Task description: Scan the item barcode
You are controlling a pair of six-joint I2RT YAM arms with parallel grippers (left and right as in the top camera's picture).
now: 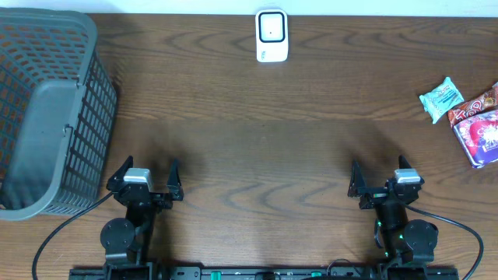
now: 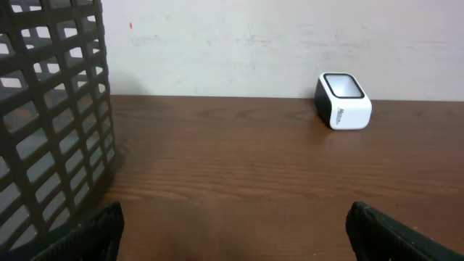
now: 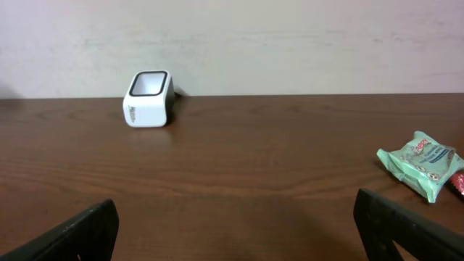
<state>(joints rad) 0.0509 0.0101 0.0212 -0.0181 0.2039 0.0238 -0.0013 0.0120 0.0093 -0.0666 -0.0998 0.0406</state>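
You have one boxy white scanner point(image 1: 271, 35), one gray mesh basket point(image 1: 93, 117), three crinkly packs point(image 1: 441, 99); left fingers point(image 1: 120, 173), right fingers point(image 1: 355, 177) spread.

Count by kind, as seen from above and from both wrists.

- table point(image 1: 257, 132): one.
- basket point(image 1: 92, 109), grey, mesh-walled: one.
- scanner point(image 1: 271, 35), white: one.
- Packets: three in all, namely one teal packet point(image 1: 441, 98), one red packet point(image 1: 473, 106) and one purple packet point(image 1: 482, 137). The purple one is partly cut off at the edge of view, so only its visible part was counted.
- Grippers: two, namely one left gripper point(image 1: 151, 163) and one right gripper point(image 1: 377, 163).
- fingers point(image 1: 174, 169): two on each gripper, four in total.
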